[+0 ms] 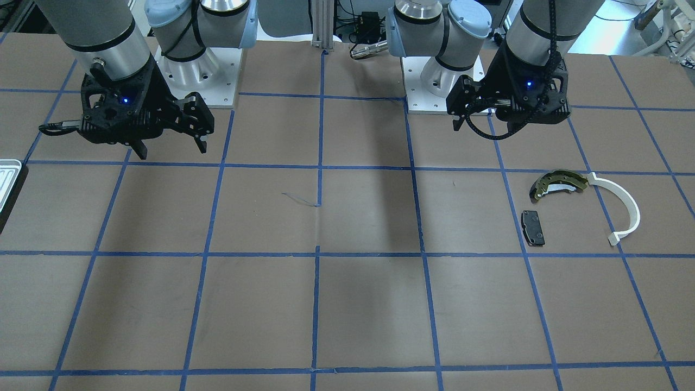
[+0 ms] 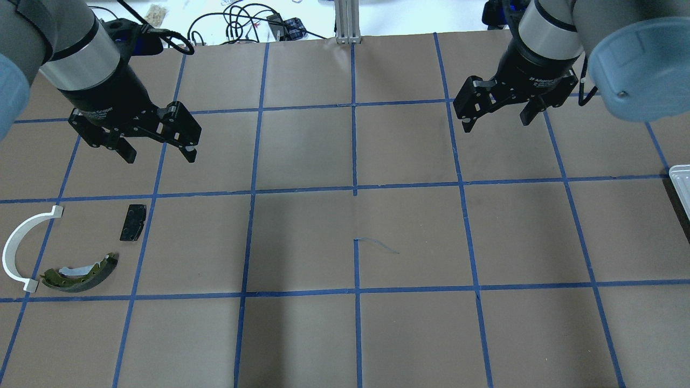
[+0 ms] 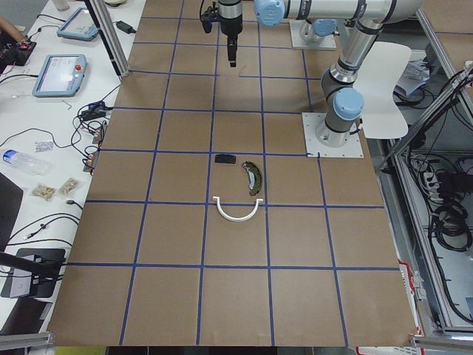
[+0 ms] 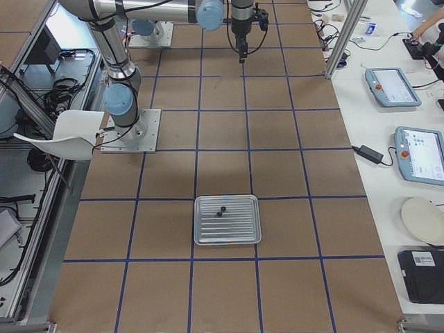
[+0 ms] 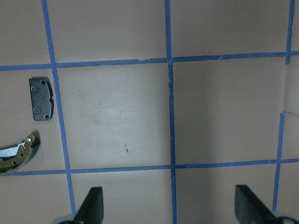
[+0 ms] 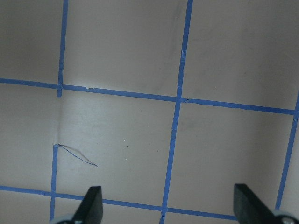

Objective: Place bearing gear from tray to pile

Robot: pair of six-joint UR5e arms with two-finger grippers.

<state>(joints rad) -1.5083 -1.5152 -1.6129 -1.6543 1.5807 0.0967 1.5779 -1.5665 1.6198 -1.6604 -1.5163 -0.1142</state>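
The ribbed silver tray (image 4: 239,234) lies on the table at the robot's right end. Two small dark bearing gears (image 4: 220,211) sit on it. Only the tray's edge shows in the front view (image 1: 8,176) and the overhead view (image 2: 680,186). The pile is at the robot's left: a brass-and-dark brake shoe (image 2: 81,272), a white plastic arc (image 2: 16,248) and a black brake pad (image 2: 132,222). My left gripper (image 2: 159,153) hovers open and empty to the right of the pile. My right gripper (image 2: 496,121) hovers open and empty, well short of the tray. The left wrist view shows the pad (image 5: 41,99) and the shoe's tip (image 5: 16,154).
The brown table (image 2: 356,237) carries a blue tape grid. Cables and small devices lie past its far edge (image 2: 242,21). Side benches hold tablets (image 4: 392,87) and other gear. The two arm bases (image 1: 195,70) stand at the robot's side.
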